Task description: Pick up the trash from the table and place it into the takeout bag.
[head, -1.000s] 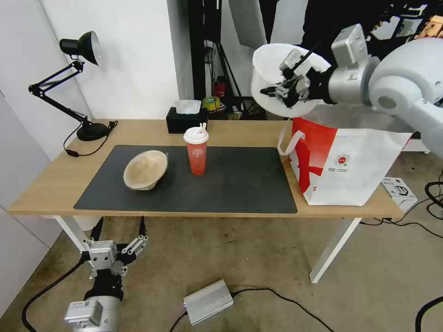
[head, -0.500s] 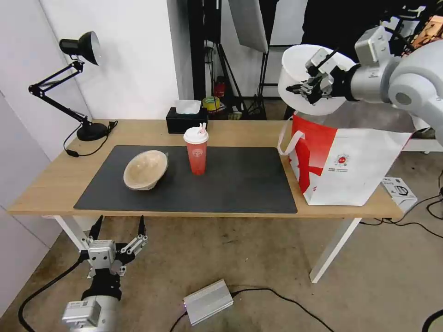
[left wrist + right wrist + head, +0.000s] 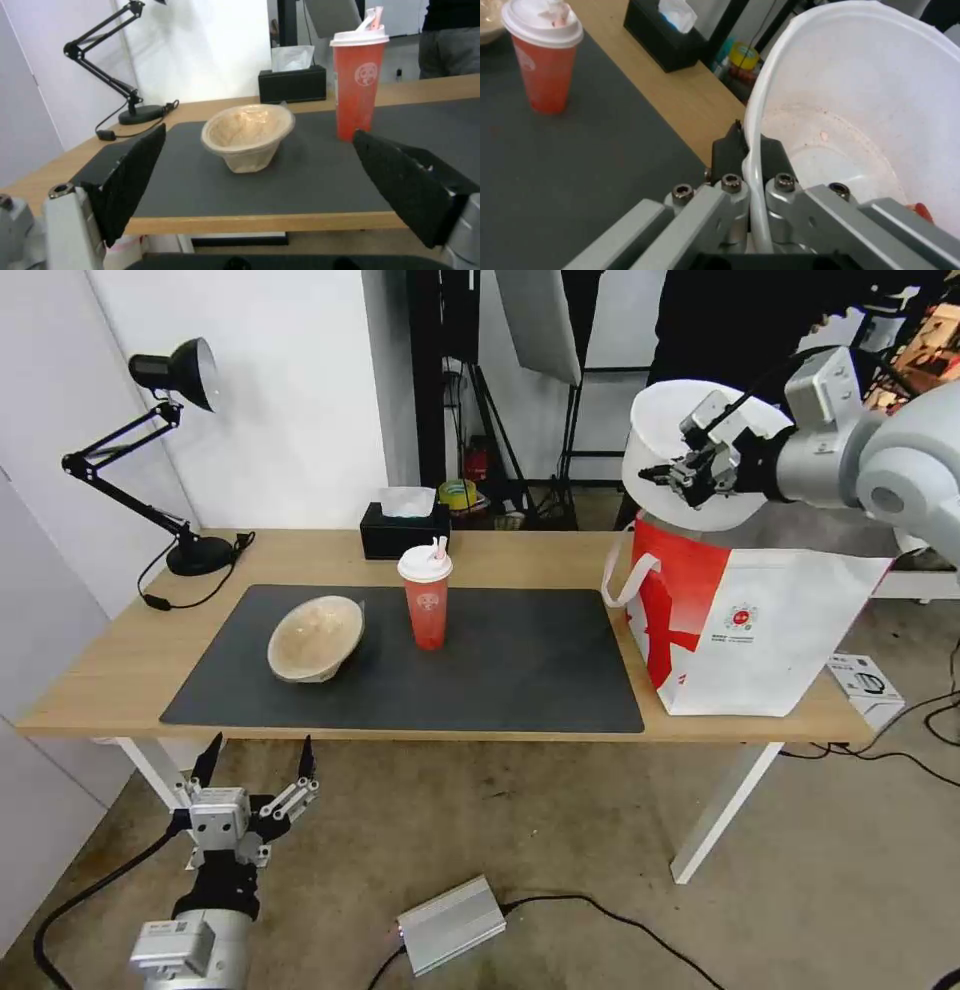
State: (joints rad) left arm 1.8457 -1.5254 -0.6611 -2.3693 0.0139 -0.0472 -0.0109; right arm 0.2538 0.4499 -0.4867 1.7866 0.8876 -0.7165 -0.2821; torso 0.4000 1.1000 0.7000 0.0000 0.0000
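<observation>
Above the open mouth of the takeout bag (image 3: 760,630), the right gripper (image 3: 690,475) pinches the rim of the white plastic bowl (image 3: 665,440), arm reaching in from the right, bowl tilted on edge and not yet released. The red drink cup (image 3: 427,605) and beige pulp bowl (image 3: 313,638) wait on the table (image 3: 100,670), so roughly two-thirds remains. The left gripper (image 3: 258,765) hovers in front of the table's front edge, fingers spread.

Your count: two bowls, one cup, one bag.

You have one white plastic bowl (image 3: 665,445), one beige pulp bowl (image 3: 313,639), one red drink cup (image 3: 427,598), one takeout bag (image 3: 750,620), one black tissue box (image 3: 403,532), one desk lamp (image 3: 160,440), one dark mat (image 3: 480,670) on one bench (image 3: 120,660), and two hands (image 3: 253,767) (image 3: 690,475).
</observation>
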